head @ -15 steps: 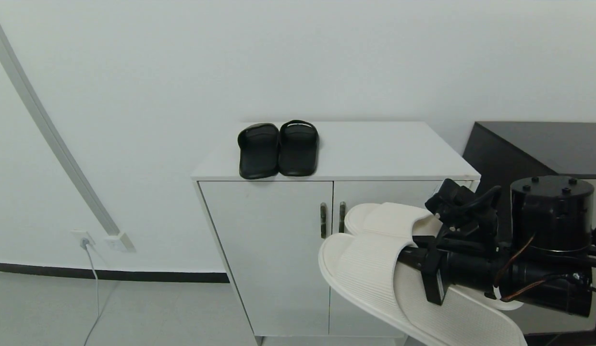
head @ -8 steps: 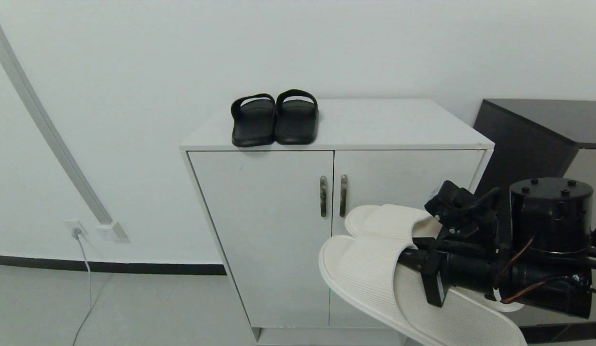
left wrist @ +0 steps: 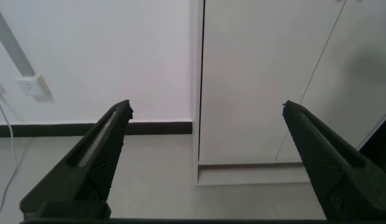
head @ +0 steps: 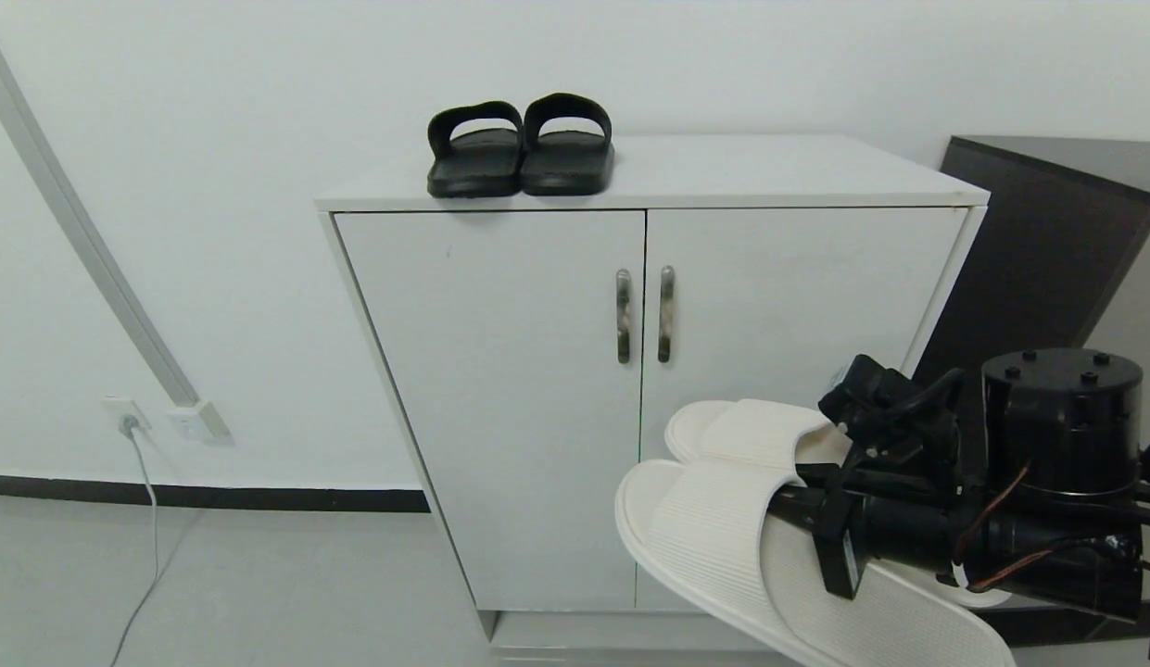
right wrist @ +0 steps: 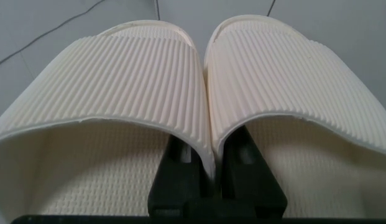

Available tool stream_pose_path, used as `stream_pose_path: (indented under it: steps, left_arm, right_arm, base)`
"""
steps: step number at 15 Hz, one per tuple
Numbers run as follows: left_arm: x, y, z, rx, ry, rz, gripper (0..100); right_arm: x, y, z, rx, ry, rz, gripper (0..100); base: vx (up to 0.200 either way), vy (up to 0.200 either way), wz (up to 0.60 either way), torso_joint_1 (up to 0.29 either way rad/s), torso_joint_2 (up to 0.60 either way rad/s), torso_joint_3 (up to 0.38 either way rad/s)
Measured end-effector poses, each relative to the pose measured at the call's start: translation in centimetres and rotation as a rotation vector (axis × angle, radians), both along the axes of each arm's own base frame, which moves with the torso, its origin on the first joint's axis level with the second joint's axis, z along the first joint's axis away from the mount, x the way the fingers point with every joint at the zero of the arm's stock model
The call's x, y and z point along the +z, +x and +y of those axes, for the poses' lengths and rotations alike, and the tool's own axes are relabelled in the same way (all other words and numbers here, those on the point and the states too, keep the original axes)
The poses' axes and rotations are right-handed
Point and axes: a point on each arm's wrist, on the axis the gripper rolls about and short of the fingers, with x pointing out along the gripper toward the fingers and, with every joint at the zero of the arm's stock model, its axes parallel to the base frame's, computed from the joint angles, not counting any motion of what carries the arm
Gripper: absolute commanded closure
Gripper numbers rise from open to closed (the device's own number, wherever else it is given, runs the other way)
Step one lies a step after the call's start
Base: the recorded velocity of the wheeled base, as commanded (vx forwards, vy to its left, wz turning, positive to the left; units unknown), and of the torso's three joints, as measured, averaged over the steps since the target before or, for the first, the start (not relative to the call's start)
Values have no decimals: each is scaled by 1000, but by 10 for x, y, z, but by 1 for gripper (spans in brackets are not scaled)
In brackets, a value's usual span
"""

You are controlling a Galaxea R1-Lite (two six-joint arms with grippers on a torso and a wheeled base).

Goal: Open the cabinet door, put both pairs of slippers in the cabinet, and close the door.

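The white cabinet stands against the wall with both doors shut and two metal handles at the middle seam. A pair of black slippers rests on its top, left of centre. My right gripper is low in front of the right door, shut on a pair of white slippers; its fingers reach under the straps and pinch the inner sides of the white slippers together. My left gripper is open and holds nothing, facing the cabinet at its lower left corner.
A dark piece of furniture stands right of the cabinet. On the left wall are a slanted cable duct and a socket with a cable running to the floor. Open floor lies left of the cabinet.
The whole head picture has shifted: the camera has dropped, so the cabinet sits higher and larger. My right gripper keeps its hold on the white slippers.
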Motion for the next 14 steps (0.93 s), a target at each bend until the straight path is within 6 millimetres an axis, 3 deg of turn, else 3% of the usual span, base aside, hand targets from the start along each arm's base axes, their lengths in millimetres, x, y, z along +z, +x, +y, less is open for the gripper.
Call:
stream_pose_path:
  steps: [4, 14]
  left_arm:
    - [0, 0, 0, 0, 0, 1, 0]
    - [0, 0, 0, -1, 6, 6, 0]
  right_arm:
    - [-2, -2, 0, 5, -1, 1, 100]
    - [-6, -9, -3, 13, -10, 10, 100]
  base:
    - [0, 0, 0, -21, 395, 372]
    - [0, 0, 0, 0, 0, 0]
